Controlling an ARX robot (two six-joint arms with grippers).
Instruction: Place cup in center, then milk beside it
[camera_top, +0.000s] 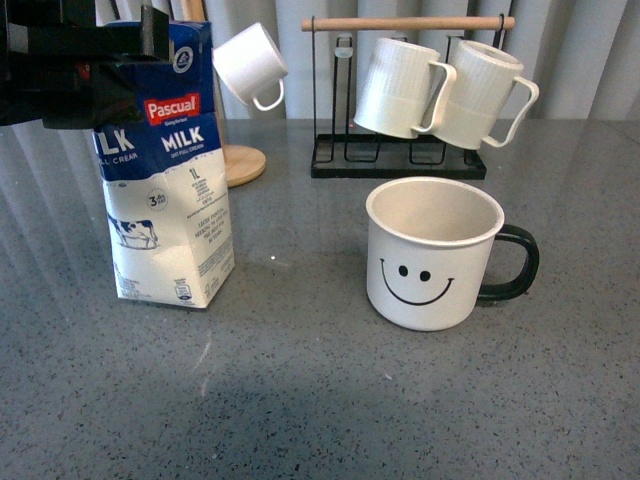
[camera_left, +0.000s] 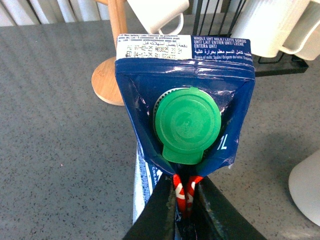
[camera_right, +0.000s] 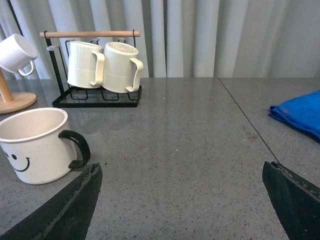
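Left gripper was found clamped high on the milk, with its fingers pinched onto the carton wall just under the green cap. The carton was stood at the left of the desk, leaning a bit. Whether its base was fully down couldn't be told.

If full, it'd probably be reckoned heavy for such a high pinch. The coated cardboard looked slick and squashy, so some swing or slip could be expected. The stiffer folded top edge was likely the best bite.

Further right, the cup was sat upright near the middle, handle turned to the right, well apart from the carton. It was judged hard, smooth and fairly light, best taken by the rim or handle.

The right gripper was spread wide with nothing in it. The cup was seen near one of its fingers, not between them.
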